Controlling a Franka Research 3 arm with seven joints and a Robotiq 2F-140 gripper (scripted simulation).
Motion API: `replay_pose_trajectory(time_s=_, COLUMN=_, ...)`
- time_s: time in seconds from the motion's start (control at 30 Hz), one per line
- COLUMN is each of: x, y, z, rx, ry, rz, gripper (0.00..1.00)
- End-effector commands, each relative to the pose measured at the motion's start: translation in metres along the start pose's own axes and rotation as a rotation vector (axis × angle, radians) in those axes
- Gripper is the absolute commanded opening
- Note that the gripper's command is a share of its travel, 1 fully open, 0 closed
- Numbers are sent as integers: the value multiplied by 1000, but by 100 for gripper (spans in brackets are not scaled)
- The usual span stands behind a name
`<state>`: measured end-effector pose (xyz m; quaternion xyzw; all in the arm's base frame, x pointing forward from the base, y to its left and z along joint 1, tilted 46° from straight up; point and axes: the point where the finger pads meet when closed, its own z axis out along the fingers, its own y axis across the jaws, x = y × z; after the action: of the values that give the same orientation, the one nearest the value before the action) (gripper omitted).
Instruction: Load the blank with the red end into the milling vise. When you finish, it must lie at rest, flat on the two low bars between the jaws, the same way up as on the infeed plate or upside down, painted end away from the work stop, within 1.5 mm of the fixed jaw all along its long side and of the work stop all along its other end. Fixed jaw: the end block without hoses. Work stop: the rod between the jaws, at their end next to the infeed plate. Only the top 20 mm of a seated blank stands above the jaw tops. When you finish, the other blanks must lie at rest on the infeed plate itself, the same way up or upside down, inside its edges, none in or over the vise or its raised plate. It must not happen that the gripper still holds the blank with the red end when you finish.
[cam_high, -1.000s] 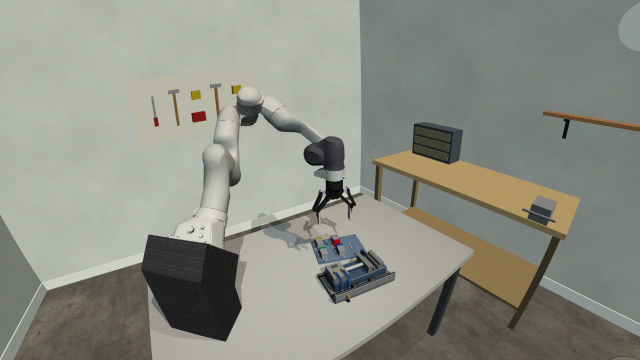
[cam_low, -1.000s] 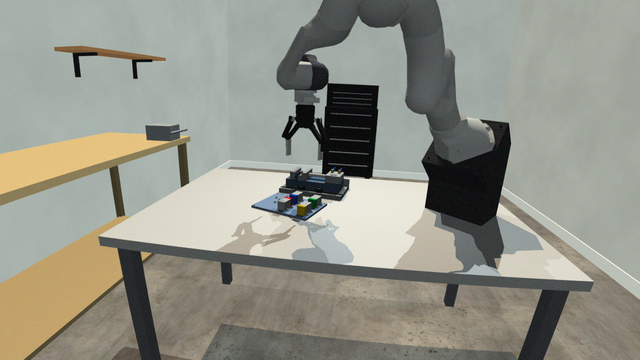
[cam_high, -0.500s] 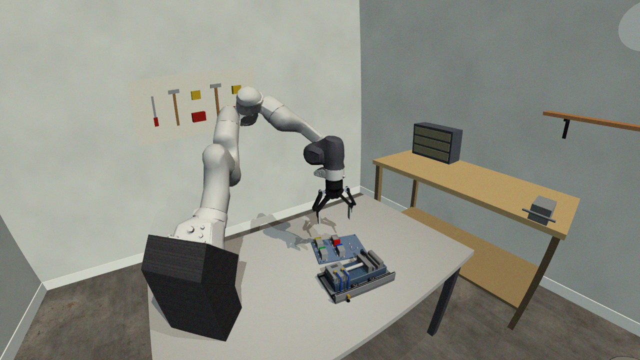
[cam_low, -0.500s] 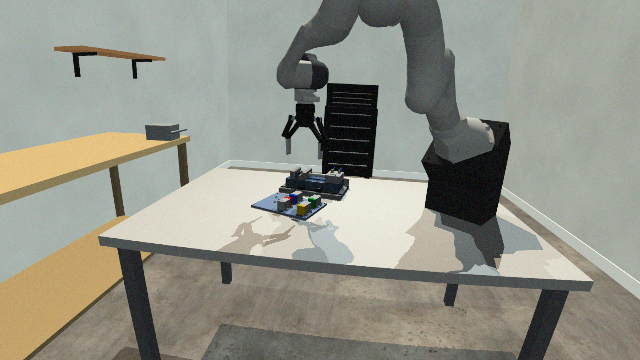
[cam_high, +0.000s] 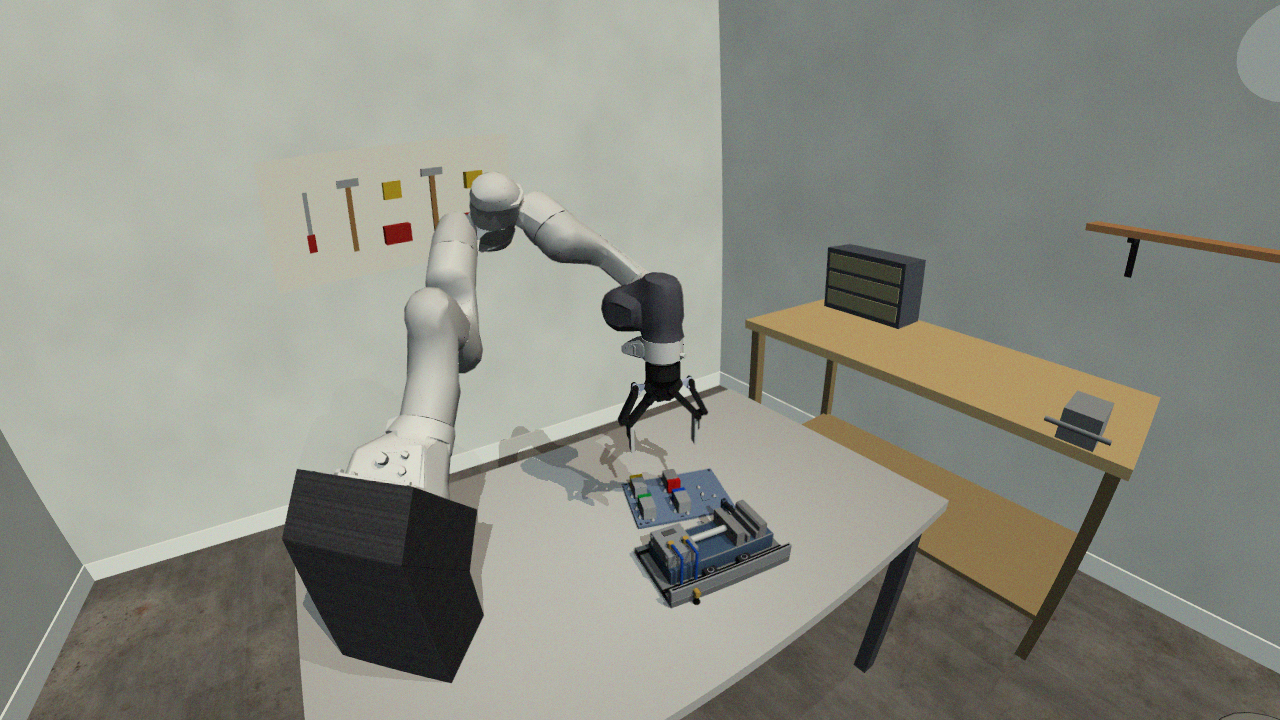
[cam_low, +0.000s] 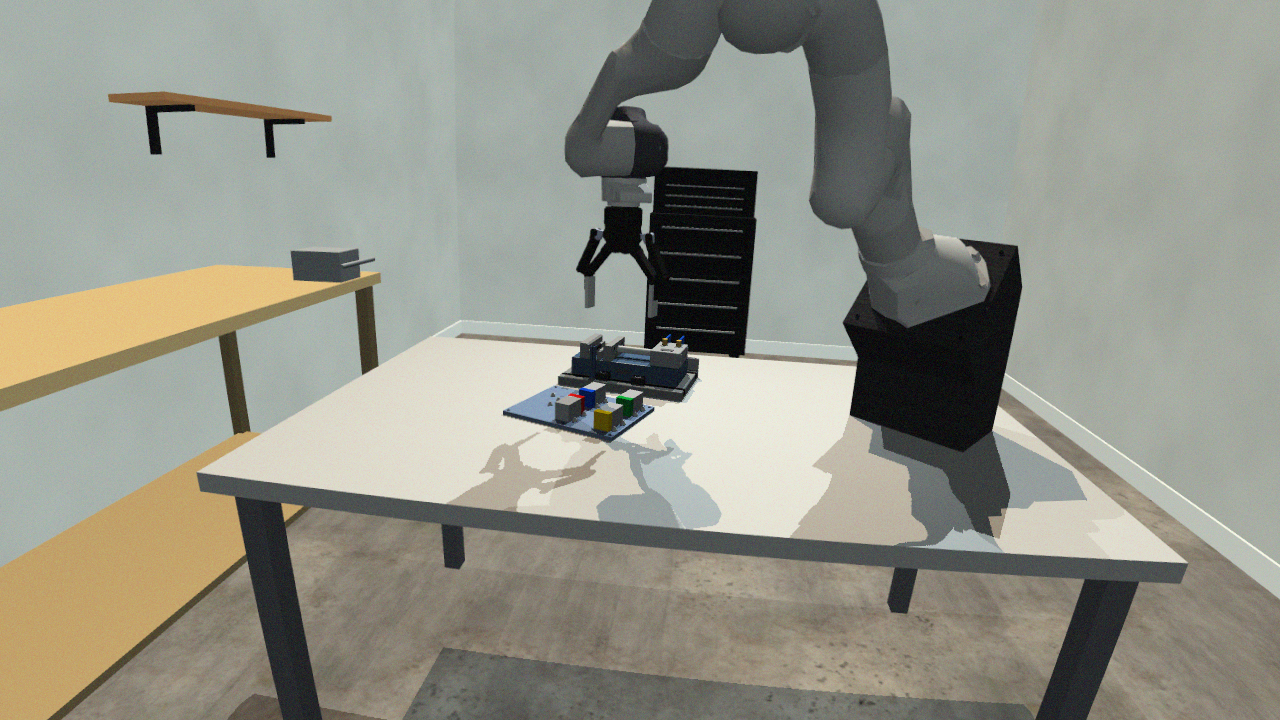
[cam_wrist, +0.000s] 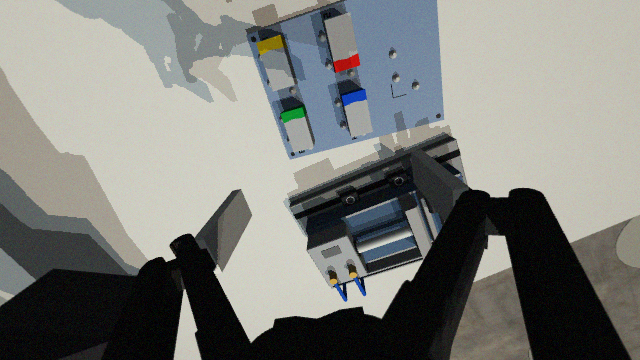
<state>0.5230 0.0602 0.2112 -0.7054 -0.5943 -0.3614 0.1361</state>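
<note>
The blank with the red end (cam_high: 672, 483) (cam_low: 567, 408) (cam_wrist: 342, 43) lies flat on the blue infeed plate (cam_high: 707, 478) (cam_low: 535, 411) (cam_wrist: 405, 30). The yellow-ended (cam_wrist: 275, 62), green-ended (cam_wrist: 296, 129) and blue-ended (cam_wrist: 356, 111) blanks lie beside it. The milling vise (cam_high: 711, 539) (cam_low: 631, 361) (cam_wrist: 380, 227) stands next to the plate; nothing lies between its jaws. The block with blue hoses (cam_high: 673, 544) is at the near end in the top view, and the fixed jaw (cam_high: 750, 516) is at the far end. My gripper (cam_high: 662, 438) (cam_low: 620, 302) (cam_wrist: 325, 185) is open and empty, high above the plate and vise.
The arm's black pedestal (cam_high: 384, 573) (cam_low: 930, 358) stands on the same table (cam_high: 554, 626). A wooden workbench (cam_high: 966, 367) with a drawer box (cam_high: 872, 284) stands beside the table. A black cabinet (cam_low: 702, 259) stands behind it.
</note>
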Motion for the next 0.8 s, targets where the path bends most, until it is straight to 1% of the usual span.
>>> replay_pose_trajectory(time_s=0.0, x=0, y=0, z=-1, rx=-2, ry=4, rz=-23, gripper=100)
replay_pose_trajectory(time_s=0.77, x=3, y=3, z=-1, rx=-3, ry=2, rz=-16, gripper=100)
